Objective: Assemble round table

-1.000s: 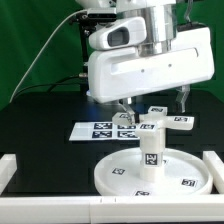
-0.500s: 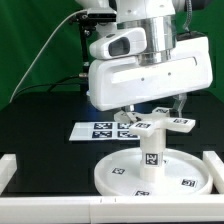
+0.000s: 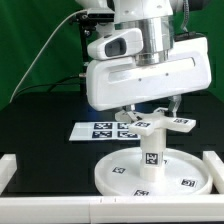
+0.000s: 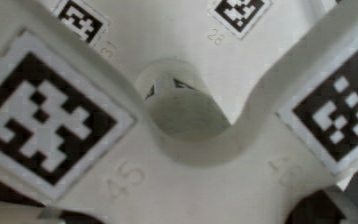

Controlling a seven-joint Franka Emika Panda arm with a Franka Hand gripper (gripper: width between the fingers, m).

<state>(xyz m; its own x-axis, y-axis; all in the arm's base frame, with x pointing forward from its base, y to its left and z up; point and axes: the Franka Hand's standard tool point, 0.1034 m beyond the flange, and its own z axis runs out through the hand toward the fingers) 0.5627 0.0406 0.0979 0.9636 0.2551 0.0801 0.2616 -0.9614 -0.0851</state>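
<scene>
While hanging upright over the disc, the gripper is clamping the cross piece atop the post.

white disc with black-and-white square tags, white post bearing one tag, white cross tagged on its arms, black surface, white marker board

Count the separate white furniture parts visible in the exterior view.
3: the round disc lies flat in front, the post stands upright on it, and the cross piece sits atop the post. Others may be hidden.
</scene>
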